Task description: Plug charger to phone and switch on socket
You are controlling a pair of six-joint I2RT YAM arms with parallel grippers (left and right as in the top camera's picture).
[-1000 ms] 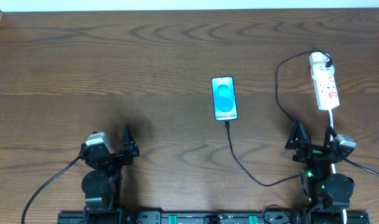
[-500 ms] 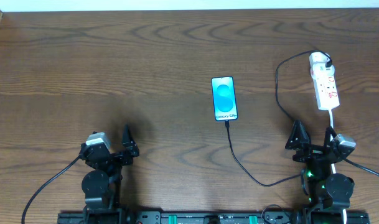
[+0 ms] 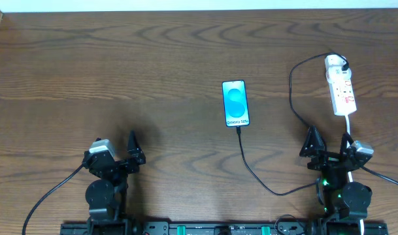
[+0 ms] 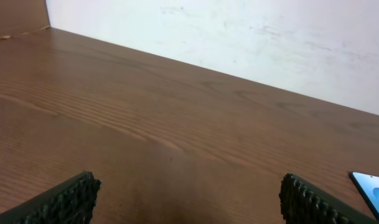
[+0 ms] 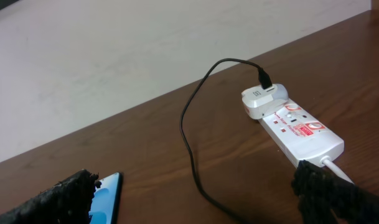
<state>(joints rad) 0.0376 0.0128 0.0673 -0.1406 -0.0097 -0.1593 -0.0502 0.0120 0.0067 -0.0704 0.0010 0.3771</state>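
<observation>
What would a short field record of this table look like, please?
phone: flat mid-table, screen lit
charger: black cable, tip at phone's near edge, other end at socket
socket: white strip, far right; switch state unclear
left pincer: open, empty
right pincer: open, empty

Centre of the overhead frame: a slim black-edged phone (image 3: 235,103) lies flat, its cyan screen lit. A thin black charger (image 3: 290,88) meets its lower edge, curves toward the lower right, then loops up to a white adapter (image 5: 259,99) seated in the white socket (image 3: 342,91) at upper right.
</observation>
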